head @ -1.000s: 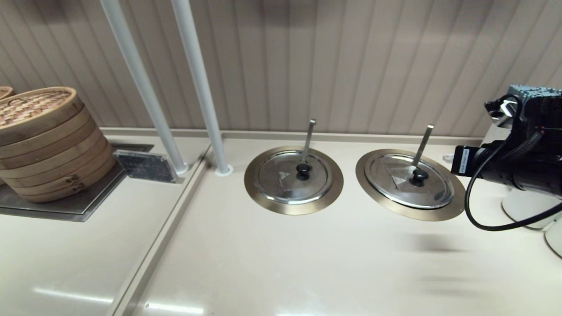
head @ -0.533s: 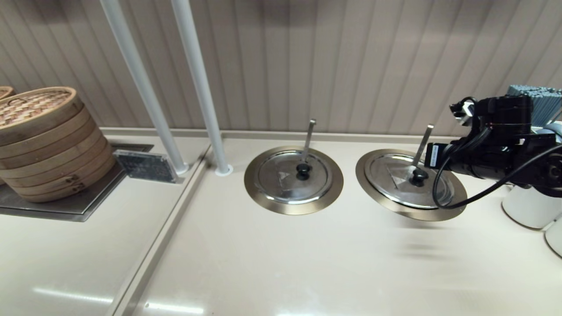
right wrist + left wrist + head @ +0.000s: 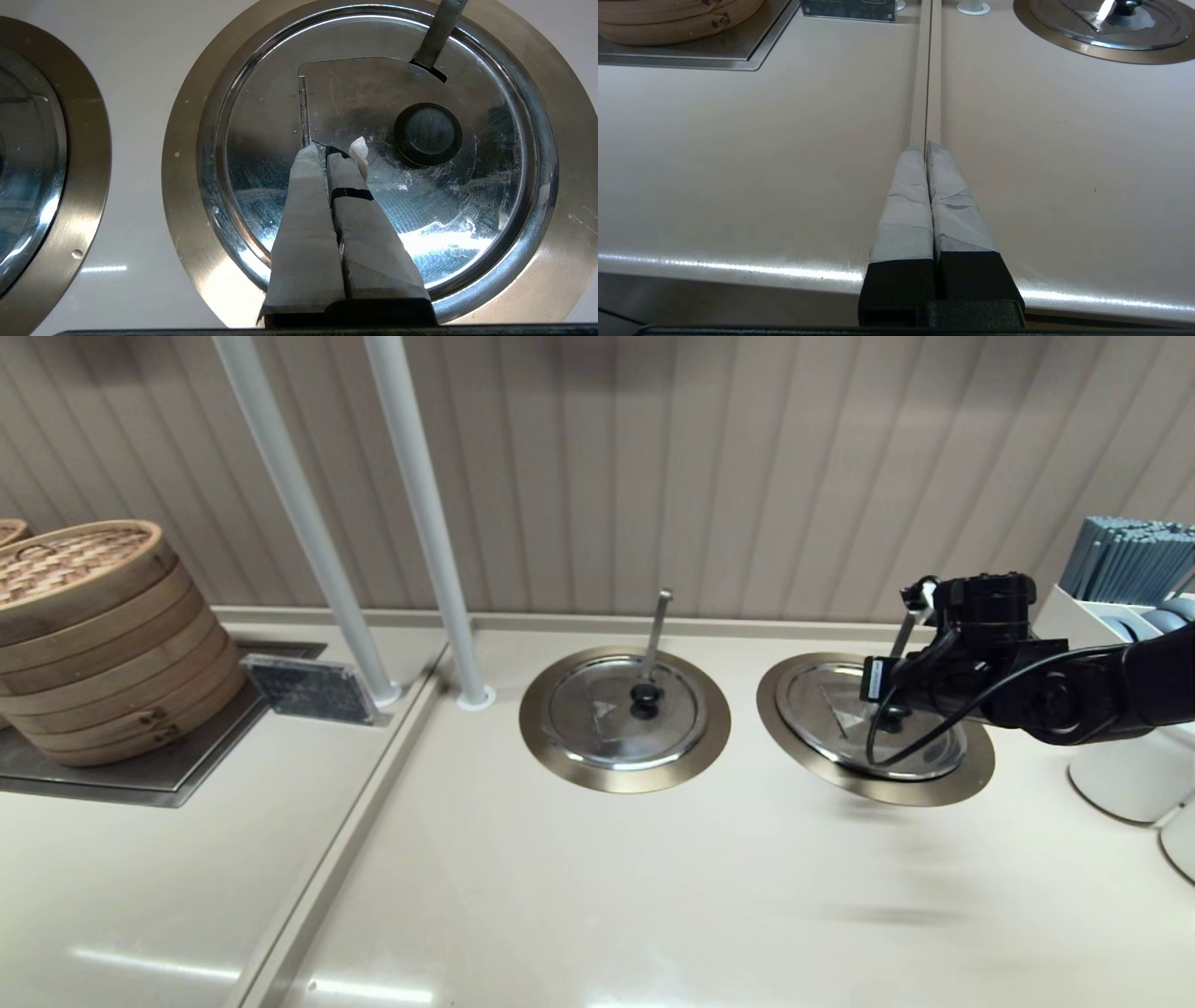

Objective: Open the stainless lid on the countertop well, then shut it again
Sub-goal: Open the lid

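While the right gripper (image 3: 887, 702) hangs above the right-hand of two ringed wells in the head view, its arm reaching in from the right, the stainless lid (image 3: 840, 709) lies flat and seated in the countertop well (image 3: 934, 791). Its ladle handle (image 3: 904, 633) slants up toward the back wall, its top partly hidden by the wrist. The twin lid (image 3: 597, 719) with its slim ladle handle (image 3: 656, 630) sits to the left. Count: two lids, two ladle handles, two white poles (image 3: 280, 485), and one full bamboo steamer stack (image 3: 93, 644), with the edge of another at the frame's left margin.

From the left wrist view, the left gripper (image 3: 925, 148) holds still well above the counter seam, fingers pressed together and holding nothing, well away from the target lid.

Seen from the right wrist, the right gripper (image 3: 327, 150) has its fingers closed together on nothing, tips just above the lid at the hinge's end (image 3: 303, 107). The black knob (image 3: 428, 134) lies off to one side of the tips, toward the ladle slot, so the jaws must part and shift that way. The right arm is plainly nearer.
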### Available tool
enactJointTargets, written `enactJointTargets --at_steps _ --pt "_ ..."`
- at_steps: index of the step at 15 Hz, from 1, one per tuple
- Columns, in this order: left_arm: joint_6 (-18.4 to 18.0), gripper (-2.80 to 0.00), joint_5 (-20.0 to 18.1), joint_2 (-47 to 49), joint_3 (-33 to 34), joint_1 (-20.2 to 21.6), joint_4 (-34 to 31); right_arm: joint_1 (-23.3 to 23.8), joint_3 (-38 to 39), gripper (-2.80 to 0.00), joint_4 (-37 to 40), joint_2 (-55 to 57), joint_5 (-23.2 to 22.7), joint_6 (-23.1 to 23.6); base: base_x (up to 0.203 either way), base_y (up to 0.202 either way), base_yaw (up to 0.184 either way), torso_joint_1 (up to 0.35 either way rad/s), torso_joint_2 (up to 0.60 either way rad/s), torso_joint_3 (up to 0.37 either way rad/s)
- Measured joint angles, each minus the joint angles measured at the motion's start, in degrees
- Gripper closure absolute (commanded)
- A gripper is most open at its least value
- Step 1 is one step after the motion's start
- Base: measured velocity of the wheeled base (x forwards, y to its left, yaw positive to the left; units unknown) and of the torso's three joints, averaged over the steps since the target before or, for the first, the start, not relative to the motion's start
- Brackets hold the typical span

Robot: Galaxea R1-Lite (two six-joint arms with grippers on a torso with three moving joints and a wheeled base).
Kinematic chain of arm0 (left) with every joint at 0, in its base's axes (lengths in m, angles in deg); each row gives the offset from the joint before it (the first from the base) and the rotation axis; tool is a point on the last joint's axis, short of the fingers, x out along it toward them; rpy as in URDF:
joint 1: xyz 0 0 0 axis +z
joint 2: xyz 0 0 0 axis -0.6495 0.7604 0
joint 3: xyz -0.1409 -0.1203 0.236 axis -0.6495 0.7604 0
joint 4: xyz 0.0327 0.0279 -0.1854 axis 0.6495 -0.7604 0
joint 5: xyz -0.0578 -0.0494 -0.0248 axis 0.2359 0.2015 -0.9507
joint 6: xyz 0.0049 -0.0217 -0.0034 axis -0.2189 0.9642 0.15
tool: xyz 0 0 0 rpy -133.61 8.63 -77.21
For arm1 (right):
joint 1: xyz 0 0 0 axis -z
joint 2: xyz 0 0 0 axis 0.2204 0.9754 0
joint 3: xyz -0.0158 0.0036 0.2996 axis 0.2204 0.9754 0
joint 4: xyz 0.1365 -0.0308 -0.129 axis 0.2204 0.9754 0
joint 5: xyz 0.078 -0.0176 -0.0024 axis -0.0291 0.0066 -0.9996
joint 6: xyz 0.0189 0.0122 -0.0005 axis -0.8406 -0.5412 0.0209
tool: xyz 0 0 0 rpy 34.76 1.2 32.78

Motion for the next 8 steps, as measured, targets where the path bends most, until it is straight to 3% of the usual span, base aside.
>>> enactJointTargets --at_steps 8 --pt "0.0 0.00 0.0 0.0 0.0 0.0 0.0 3.8 1.3 0.00 -7.7 1.5 1.9 0.2 0.000 0.000 0.000 0.000 0.00 0.000"
